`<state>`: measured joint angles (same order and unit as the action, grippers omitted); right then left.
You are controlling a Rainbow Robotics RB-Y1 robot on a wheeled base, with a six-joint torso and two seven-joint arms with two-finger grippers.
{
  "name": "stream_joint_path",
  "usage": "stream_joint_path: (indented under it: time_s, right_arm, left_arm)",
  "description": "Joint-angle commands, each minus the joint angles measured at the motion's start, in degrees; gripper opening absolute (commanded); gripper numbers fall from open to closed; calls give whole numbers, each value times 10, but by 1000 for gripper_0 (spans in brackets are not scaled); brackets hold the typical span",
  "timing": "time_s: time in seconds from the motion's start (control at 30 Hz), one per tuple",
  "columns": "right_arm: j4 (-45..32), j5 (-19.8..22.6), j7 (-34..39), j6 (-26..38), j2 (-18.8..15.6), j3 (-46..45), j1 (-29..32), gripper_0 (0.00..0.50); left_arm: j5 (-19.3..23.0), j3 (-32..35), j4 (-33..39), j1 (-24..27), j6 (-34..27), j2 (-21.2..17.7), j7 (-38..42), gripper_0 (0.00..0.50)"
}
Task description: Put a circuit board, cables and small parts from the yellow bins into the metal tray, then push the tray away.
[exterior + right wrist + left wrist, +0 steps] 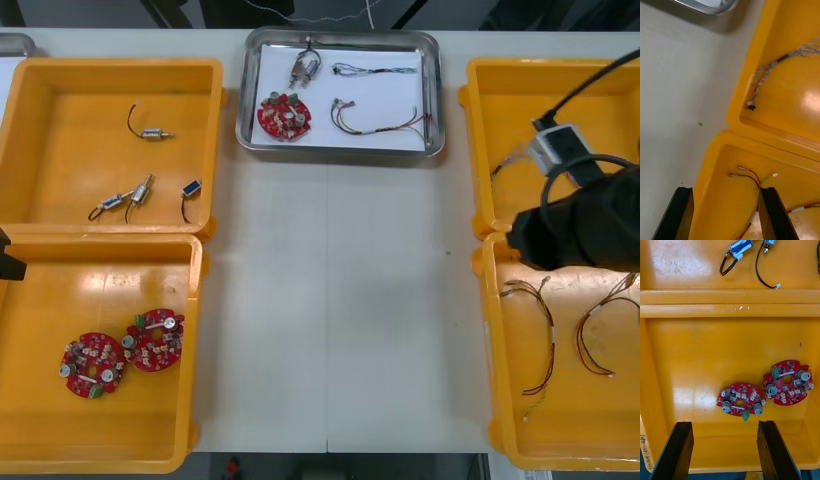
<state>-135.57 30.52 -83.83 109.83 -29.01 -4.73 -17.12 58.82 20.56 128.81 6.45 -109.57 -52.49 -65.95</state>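
Open table [330, 300] stretches from the metal tray [243, 110] toward the robot, walled either side by yellow bins [70, 140]; inside the tray, a circuit board [284, 116], cables [375, 69] and a small metal part [305, 66] crowd its floor; the right arm [585, 230] overhangs the bins to its right.

The big black rounded right arm [585, 225], at three o'clock, carries a small grey box [556, 148] and a thin black cable [590, 86].

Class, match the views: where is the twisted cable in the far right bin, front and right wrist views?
Front view: cable in the bin, at its inner wall, beside the right arm.
Right wrist view: beyond the open right gripper, past the shared rim.
Shared landmark: tray corner.
Left gripper: over the near left bin.
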Motion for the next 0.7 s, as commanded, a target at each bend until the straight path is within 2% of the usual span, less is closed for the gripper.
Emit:
stream_joint_path:
  time_s: [0.03,0.27,0.5,0.7]
  right_arm:
    - [-21,37,24,2,-40,-95,54,500]
    - [-15,106,31,2,-87,-198,125,500]
    - [36,154,46,2,-97,-249,144,500]
    - [49,155,57,2,-104,-251,144,500]
  left_arm:
    - [-5,15,2,16,3,-24,-17,500]
    - [-5,15,2,16,3,-24,-17,500]
    - [-5,15,2,16,3,-24,-17,500]
    - [-5,15,2,16,3,-24,-17,500]
